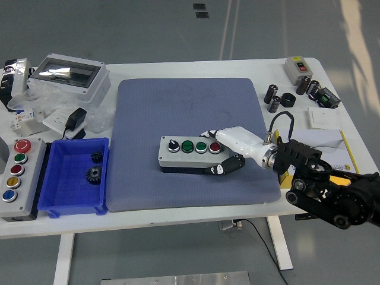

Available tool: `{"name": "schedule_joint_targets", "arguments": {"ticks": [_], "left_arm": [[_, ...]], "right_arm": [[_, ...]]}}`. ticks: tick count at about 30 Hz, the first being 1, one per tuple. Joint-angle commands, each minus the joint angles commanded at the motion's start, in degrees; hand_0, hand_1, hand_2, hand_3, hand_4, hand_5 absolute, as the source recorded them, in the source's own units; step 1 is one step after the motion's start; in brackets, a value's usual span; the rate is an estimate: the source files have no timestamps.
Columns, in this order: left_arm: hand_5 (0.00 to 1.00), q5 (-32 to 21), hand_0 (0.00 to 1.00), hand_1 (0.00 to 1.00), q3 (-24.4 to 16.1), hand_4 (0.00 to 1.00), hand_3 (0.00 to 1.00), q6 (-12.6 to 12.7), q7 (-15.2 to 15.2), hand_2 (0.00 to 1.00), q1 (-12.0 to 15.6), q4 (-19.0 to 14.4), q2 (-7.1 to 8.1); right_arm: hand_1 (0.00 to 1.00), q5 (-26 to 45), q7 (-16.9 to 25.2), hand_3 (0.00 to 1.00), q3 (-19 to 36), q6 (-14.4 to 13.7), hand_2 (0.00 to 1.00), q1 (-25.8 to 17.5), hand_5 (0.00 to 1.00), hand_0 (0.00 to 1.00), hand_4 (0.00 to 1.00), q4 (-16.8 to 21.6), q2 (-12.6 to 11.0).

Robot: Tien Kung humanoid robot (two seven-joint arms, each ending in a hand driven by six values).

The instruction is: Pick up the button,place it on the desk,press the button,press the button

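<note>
Button box [191,153] sits mid-mat [190,107] on the counter [178,214], 4 controls on top: 1 black knob, 2 green, 1 red. Right hand [228,149] wraps the box's right end, fingers [209,134] over the top near the red button [214,147], thumb at the front edge; reads as grasping the box. Left hand not visible.

Risks, judged: a sideways push could slide the box on the mat instead of pressing; fingers so close to the red button may hit the wrong control or 2 at once; wrist cable [279,122] could snag.

Writing: yellow-edged book [338,157] has print, too small to read. No other legible labels.
</note>
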Motion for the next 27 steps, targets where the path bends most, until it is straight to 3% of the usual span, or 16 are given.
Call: {"name": "schedule_joint_targets", "arguments": {"ticks": [1,24,25,27], "left_arm": [[0.223,-0.05,0.625,0.508,0.04,0.604,0.592,0.0,0.01,0.529,-0.01,0.0,0.01],[0.221,-0.67,0.625,0.507,0.69,0.599,0.591,0.12,0.27,0.528,-0.19,0.0,0.51],[0.219,-0.87,0.626,0.507,0.8,0.595,0.589,0.14,0.26,0.527,-0.14,0.0,0.47],[0.219,-1.36,0.626,0.507,1.08,0.595,0.589,0.2,0.23,0.527,-0.03,0.0,0.37]], "right_arm": [[0.889,0.08,0.01,0.926,0.01,0.09,0.868,0.01,0.002,0.875,0.473,-0.04,0.01],[0.928,2.42,0.02,0.98,1.25,2.97,0.924,0.57,0.002,0.945,0.538,0.89,-1.13],[0.947,2.79,-0.01,0.998,1.37,3.24,0.969,0.56,0.002,0.965,0.58,1.11,-1.27],[0.947,4.1,-0.05,0.998,1.72,3.98,0.969,0.57,0.002,0.965,0.58,1.86,-1.76]]}}
